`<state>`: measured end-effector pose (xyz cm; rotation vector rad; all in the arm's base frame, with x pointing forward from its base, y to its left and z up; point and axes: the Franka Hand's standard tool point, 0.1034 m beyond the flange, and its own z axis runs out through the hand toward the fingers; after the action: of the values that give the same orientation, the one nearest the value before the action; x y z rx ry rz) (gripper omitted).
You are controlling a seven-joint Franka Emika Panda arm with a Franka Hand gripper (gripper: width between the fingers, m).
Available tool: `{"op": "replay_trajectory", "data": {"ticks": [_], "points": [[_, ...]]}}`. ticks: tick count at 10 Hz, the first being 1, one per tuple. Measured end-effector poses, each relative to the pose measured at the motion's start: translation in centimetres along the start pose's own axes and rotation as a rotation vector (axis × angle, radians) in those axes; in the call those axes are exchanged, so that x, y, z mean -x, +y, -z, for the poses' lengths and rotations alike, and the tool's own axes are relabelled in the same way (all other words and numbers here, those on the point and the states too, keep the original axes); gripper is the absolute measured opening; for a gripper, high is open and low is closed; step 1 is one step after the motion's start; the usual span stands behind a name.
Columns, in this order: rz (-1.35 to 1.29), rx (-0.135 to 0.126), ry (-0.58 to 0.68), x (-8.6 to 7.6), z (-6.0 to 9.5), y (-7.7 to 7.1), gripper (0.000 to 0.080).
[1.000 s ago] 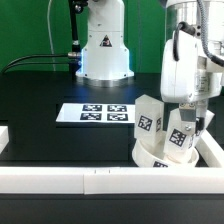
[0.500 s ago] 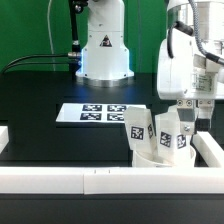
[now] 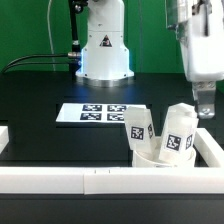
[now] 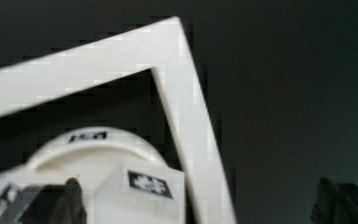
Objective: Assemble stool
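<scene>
The stool's round white seat [image 3: 150,157] lies in the corner of the rails at the exterior view's right. Two chunky tagged legs stand up from it: one [image 3: 139,126] toward the left, one [image 3: 179,133] toward the right. My gripper [image 3: 204,106] hangs above and slightly right of the right leg, apart from it. In the wrist view its dark fingers [image 4: 59,202] stand wide apart with nothing gripped between them, so my gripper [image 4: 202,208] is open. Below it the wrist view shows the seat [image 4: 91,150] and a tagged leg [image 4: 151,184].
The marker board [image 3: 95,113] lies flat on the black table, left of the stool. White border rails run along the front [image 3: 70,180] and the right [image 3: 214,150], meeting in a corner [image 4: 172,70]. The robot's base [image 3: 103,50] stands at the back.
My gripper has let go of the right leg, opened wide and risen clear of it. The leg stays standing in the seat.
</scene>
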<state>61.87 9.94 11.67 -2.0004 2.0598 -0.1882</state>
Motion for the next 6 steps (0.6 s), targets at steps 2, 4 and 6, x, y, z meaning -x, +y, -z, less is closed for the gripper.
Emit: {"op": "replay_trajectory", "data": {"ticks": [2, 4, 6], "points": [[0.132, -0.009, 0.010, -0.17, 0.00, -0.11, 0.0649], [0.274, -0.006, 0.017, -0.41, 0.04, -0.19, 0.0649], [0.546, 0.040, 0.024, -0.55, -0.03, -0.02, 0.0649]]}}
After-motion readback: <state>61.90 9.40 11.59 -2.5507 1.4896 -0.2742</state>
